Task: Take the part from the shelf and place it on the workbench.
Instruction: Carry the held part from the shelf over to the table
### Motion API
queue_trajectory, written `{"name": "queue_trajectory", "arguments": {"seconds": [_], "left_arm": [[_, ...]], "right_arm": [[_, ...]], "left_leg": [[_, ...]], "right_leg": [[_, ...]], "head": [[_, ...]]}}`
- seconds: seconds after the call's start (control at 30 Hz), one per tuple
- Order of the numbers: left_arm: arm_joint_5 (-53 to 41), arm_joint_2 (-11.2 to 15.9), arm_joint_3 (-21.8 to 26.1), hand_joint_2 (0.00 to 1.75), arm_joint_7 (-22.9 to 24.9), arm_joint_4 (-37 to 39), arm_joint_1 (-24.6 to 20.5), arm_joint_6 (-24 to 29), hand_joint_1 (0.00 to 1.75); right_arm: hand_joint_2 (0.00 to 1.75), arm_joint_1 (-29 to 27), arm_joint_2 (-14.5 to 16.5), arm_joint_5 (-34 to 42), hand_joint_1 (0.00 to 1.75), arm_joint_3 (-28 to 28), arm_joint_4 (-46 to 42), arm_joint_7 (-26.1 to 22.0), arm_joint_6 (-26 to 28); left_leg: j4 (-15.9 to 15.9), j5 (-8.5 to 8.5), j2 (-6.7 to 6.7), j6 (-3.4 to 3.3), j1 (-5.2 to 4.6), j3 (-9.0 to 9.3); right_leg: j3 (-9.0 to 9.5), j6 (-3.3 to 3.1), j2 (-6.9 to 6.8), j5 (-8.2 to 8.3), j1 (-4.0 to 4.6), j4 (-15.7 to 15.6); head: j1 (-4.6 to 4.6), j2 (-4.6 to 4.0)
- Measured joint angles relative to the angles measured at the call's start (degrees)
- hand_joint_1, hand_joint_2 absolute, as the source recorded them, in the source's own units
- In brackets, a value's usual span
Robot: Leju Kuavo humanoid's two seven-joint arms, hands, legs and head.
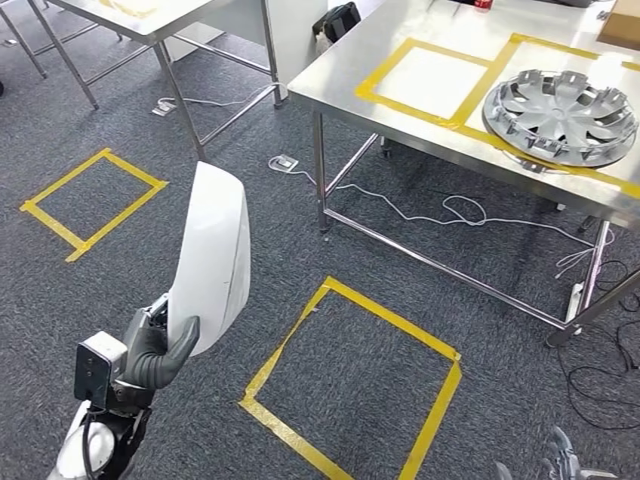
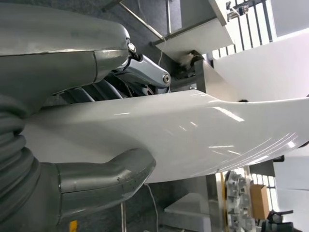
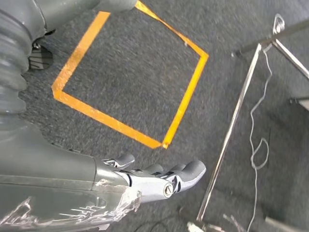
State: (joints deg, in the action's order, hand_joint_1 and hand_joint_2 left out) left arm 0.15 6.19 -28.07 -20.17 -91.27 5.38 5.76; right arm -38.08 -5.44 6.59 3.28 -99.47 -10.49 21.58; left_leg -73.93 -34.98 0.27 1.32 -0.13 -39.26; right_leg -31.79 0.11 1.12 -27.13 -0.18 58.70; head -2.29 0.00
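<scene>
Left hand [image 1: 155, 355] is gripped around the lower edge of a white part [image 1: 211, 255] — a glossy curved panel, held upright and tilted over the grey carpet floor [image 1: 151, 250], well apart from the surface [image 1: 362, 60]. In the left wrist view the thumb [image 2: 109, 176] is pressed on one face of the part [image 2: 189, 135], with the fingers [image 2: 146, 72] on the other. Right hand [image 3: 153, 176] is seen empty, fingers extended and slightly apart, low over the floor near a yellow tape square [image 1: 355, 380]. On the steel surface, a silver wheel cover [image 1: 562, 115] lies inside a taped outline — a second taped outline [image 1: 426, 80] is beside it. White cable [image 1: 453, 210] is trailed under the surface.
</scene>
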Motion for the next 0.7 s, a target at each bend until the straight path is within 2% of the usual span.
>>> {"name": "queue_trajectory", "arguments": {"seconds": [0.03, 0.1, 0.13, 0.17, 0.2, 0.3, 0.33, 0.37, 0.43, 0.47, 0.5, 0.53, 0.57, 0.6, 0.63, 0.67, 0.7], "left_arm": [[0.0, 0.0, 0.0, 1.75, 0.0, 0.0, 0.0, 0.0, 1.75], [0.0, 0.0, 0.0, 1.75, 0.0, 0.0, 0.0, 0.0, 1.75], [0.0, 0.0, 0.1, 1.75, 0.0, 0.0, 0.0, 0.0, 1.75], [0.0, 0.0, 0.1, 1.75, 0.0, 0.0, 0.1, 0.1, 1.75], [0.0, 0.0, 0.1, 1.75, 0.0, -0.1, 0.1, 0.1, 1.75], [0.0, 0.0, 0.1, 1.75, 0.0, -0.3, 0.2, 0.1, 1.75], [-0.1, 0.0, 0.2, 1.75, 0.0, -0.3, 0.2, 0.1, 1.75], [-0.1, 0.0, 0.2, 1.75, 0.0, -0.4, 0.3, 0.2, 1.75], [-0.1, 0.0, 0.2, 1.75, 0.0, -0.4, 0.3, 0.3, 1.75], [-0.1, 0.0, 0.2, 1.75, 0.0, -0.4, 0.4, 0.3, 1.75], [-0.1, 0.0, 0.2, 1.75, 0.0, -0.4, 0.4, 0.3, 1.75], [-0.1, 0.0, 0.2, 1.75, 0.0, -0.4, 0.5, 0.3, 1.75], [-0.1, 0.0, 0.2, 1.75, 0.0, -0.4, 0.5, 0.4, 1.75], [-0.1, 0.0, 0.2, 1.75, 0.0, -0.4, 0.5, 0.4, 1.75], [-0.1, 0.0, 0.2, 1.75, 0.0, -0.4, 0.5, 0.4, 1.75], [-0.1, 0.0, 0.2, 1.75, 0.0, -0.5, 0.5, 0.5, 1.75], [-0.1, 0.0, 0.3, 1.75, 0.0, -0.5, 0.5, 0.5, 1.75]], "right_arm": [[1.75, -0.1, 0.4, -0.2, 0.0, -0.5, 0.0, 0.0, -0.4], [1.75, -0.2, 1.2, -0.5, 0.0, -1.4, 0.0, 0.2, -1.1], [1.75, -0.3, 1.6, -0.7, 0.0, -1.8, 0.0, 0.3, -1.5], [1.75, -0.3, 2.0, -0.9, 0.0, -2.2, 0.0, 0.4, -1.9], [1.75, -0.4, 2.4, -1.3, 0.0, -2.7, 0.1, 0.5, -2.6], [1.75, -0.5, 3.9, -2.9, 0.0, -4.5, 0.1, 0.7, -5.1], [1.75, -0.5, 4.4, -3.4, 0.0, -5.2, 0.1, 0.7, -5.9], [1.75, -0.4, 4.8, -3.9, 0.0, -5.8, 0.2, 0.7, -6.7], [1.75, -0.3, 5.9, -5.0, 0.0, -7.1, 0.3, 0.6, -8.6], [1.75, -0.3, 6.5, -5.7, 0.0, -7.7, 0.4, 0.5, -9.8], [1.75, -0.2, 7.3, -6.4, 0.0, -8.5, 0.4, 0.4, -11.0], [1.75, -0.1, 8.0, -7.2, 0.0, -9.3, 0.5, 0.3, -12.2], [1.75, 0.0, 8.6, -7.8, 0.0, -10.1, 0.5, 0.1, -13.2], [1.75, 0.0, 9.4, -8.4, 0.0, -10.9, 0.5, -0.1, -14.2], [1.75, 0.1, 10.0, -8.9, 0.0, -11.6, 0.5, -0.3, -15.2], [1.75, 0.2, 10.8, -9.4, 0.0, -12.3, 0.4, -0.5, -16.3], [1.75, 0.3, 11.5, -9.9, 0.0, -13.1, 0.2, -0.9, -17.4]], "left_leg": [[1.9, 1.88, -0.01, -0.15, -0.02, -0.1], [8.9, 7.75, -0.03, -0.53, -0.09, 1.32], [12.2, 9.8, -0.05, -0.74, -0.13, 2.02], [14.4, 10.89, -0.07, -0.94, -0.18, 2.5], [15.5, 11.09, -0.11, -1.19, -0.21, 2.68], [16.1, 10.86, -0.19, -2.22, -0.02, 4.09], [16.2, 10.63, -0.17, -2.54, 0.04, 4.7], [16.2, 10.4, -0.14, -2.76, 0.07, 5.17], [16.2, 9.56, -0.13, -2.99, 0.04, 5.92], [16.2, 9.12, -0.15, -3.01, 0.04, 6.35], [16.2, 8.58, -0.18, -3.0, 0.04, 6.95], [16.2, 8.01, -0.21, -2.96, 0.04, 7.72], [16.2, 7.38, -0.24, -2.88, 0.04, 8.6], [16.2, 6.7, -0.23, -2.73, 0.04, 9.41], [16.1, 6.1, -0.25, -2.52, -0.01, 10.09], [16.1, 5.61, -0.25, -2.24, -0.05, 10.46], [16.1, 5.28, -0.25, -1.91, -0.07, 10.66]], "right_leg": [[0.7, 0.06, 0.16, -0.5, 0.0, 0.0], [2.16, 0.35, 0.44, -1.58, 0.03, 0.0], [2.5, 0.64, 0.58, -2.16, 0.11, 0.0], [2.73, 0.98, 0.7, -2.74, 0.19, -0.1], [3.07, 1.38, 0.79, -2.99, 0.28, 0.1], [4.05, 2.41, 0.4, -3.72, 0.33, 0.9], [3.34, 2.63, 0.05, -4.49, 0.32, 2.6], [1.88, 2.79, -0.27, -5.58, 0.29, 5.3], [-2.8, 3.03, -0.55, -8.5, 0.25, 12.6], [-4.88, 3.12, -0.56, -9.51, 0.23, 15.1], [-6.25, 3.2, -0.56, -9.56, 0.21, 15.8], [-6.58, 3.24, -0.57, -8.39, 0.19, 14.5], [-6.09, 3.26, -0.6, -6.06, 0.17, 11.5], [-5.32, 3.2, -0.67, -2.85, 0.15, 7.7], [-4.67, 3.01, -0.78, -0.67, 0.21, 4.6], [-4.15, 2.65, -0.84, 0.88, 0.33, 2.5], [-4.0, 2.2, -0.86, 1.57, 0.48, 1.5]], "head": [[0.01, 0.0], [0.06, 0.0], [0.19, 0.0], [0.21, 0.0], [0.27, 0.0], [0.02, -0.01], [-0.12, -0.02], [-0.17, -0.02], [-0.28, -0.02], [-0.31, -0.02], [-0.34, -0.02], [-0.34, -0.02], [-0.36, -0.02], [-0.36, -0.02], [-0.31, -0.02], [-0.25, -0.02], [-0.21, -0.02]]}}
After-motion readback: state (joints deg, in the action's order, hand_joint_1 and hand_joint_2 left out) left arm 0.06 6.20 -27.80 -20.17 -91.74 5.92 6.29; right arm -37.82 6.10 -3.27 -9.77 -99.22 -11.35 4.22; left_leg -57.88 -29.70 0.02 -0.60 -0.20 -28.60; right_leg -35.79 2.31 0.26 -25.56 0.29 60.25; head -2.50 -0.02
